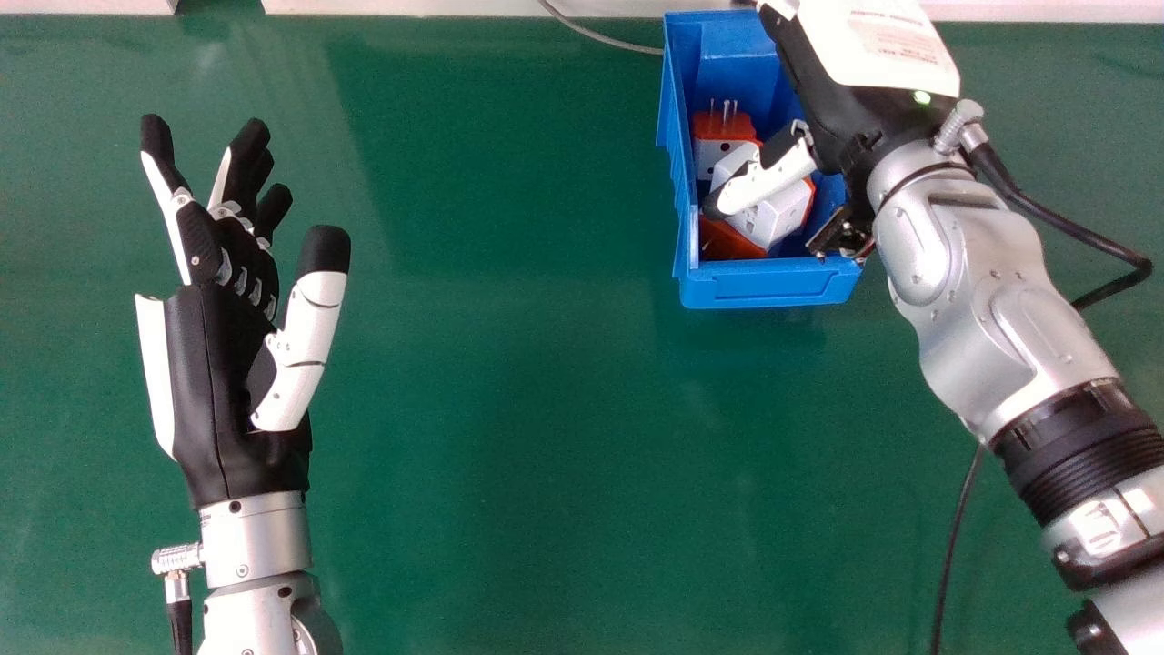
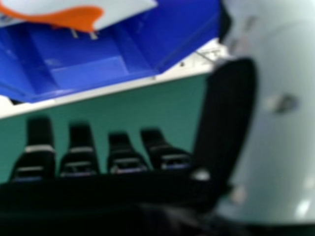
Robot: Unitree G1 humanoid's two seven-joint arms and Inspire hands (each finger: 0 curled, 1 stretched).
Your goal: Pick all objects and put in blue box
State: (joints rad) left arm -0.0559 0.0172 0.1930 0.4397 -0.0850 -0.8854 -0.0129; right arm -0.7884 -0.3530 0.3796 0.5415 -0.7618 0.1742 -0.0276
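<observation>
My right hand (image 1: 841,100) is over the right side of the blue box (image 1: 768,289), its thumb in front of the white and orange adapters inside. One adapter (image 1: 710,162) has its prongs pointing to the far side. A larger white one (image 1: 768,218) lies beside it, with orange casing (image 1: 727,244) at the near end. In the right hand view, my right hand (image 2: 81,160) has straight fingers with nothing between them and the thumb; past them are the blue box (image 2: 93,73) and an adapter (image 2: 81,17). My left hand (image 1: 218,364) is open and empty over the table's left side.
The green table (image 1: 509,409) runs up to a pale strip (image 1: 409,7) at its far edge. A thin grey cable (image 1: 596,36) reaches the box's far left side. Black cables (image 1: 1082,218) hang by the right arm.
</observation>
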